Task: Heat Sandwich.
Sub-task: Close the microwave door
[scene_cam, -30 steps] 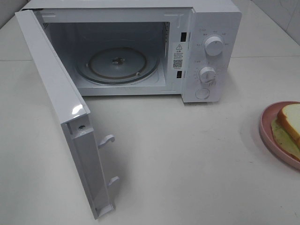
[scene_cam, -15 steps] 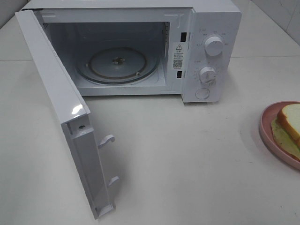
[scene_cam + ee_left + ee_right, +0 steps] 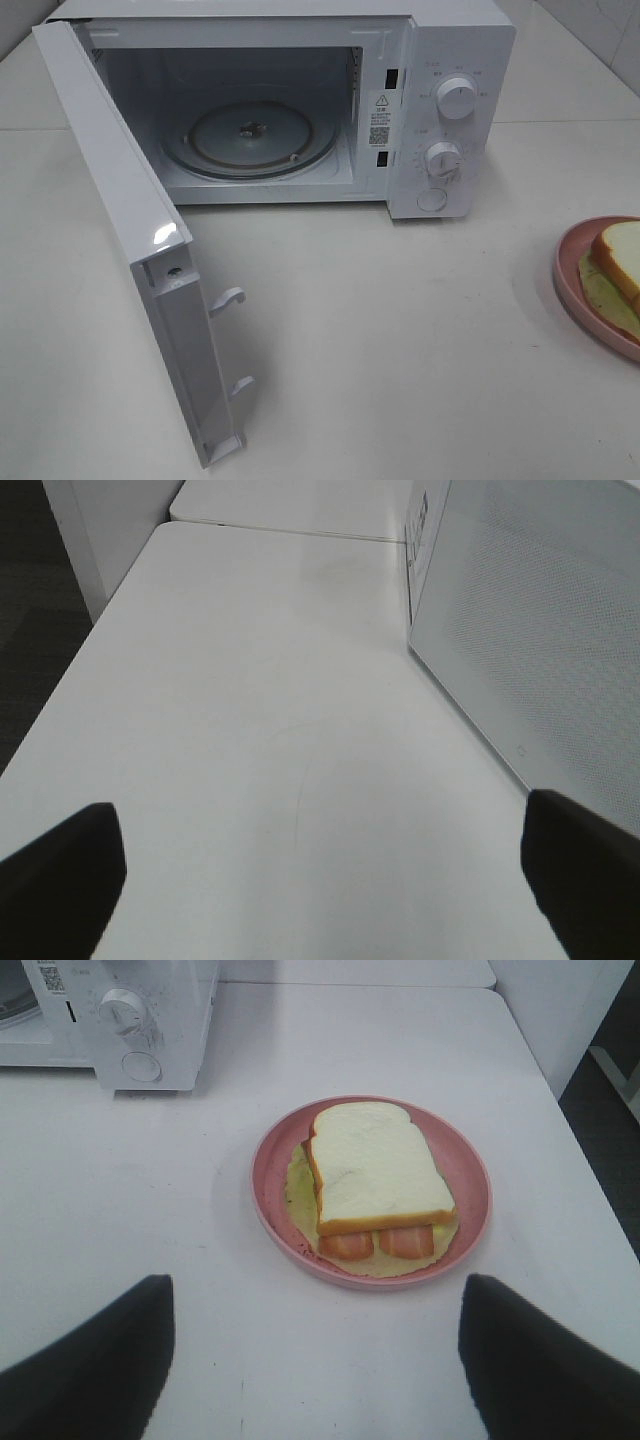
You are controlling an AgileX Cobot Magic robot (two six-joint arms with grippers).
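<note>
The sandwich of white bread with tan crust, a pale green layer and pink sausage lies on a round pink plate. It also shows at the right edge of the high view, on the plate. The white microwave stands at the back with its door swung wide open and the glass turntable bare. My right gripper is open, apart from the plate on its near side. My left gripper is open over bare table beside the door's outer face. Neither gripper shows in the high view.
The microwave's two dials and round button face front; only the lower dial and the button also show in the right wrist view. The open door juts toward the front left. The table's right edge runs close beside the plate.
</note>
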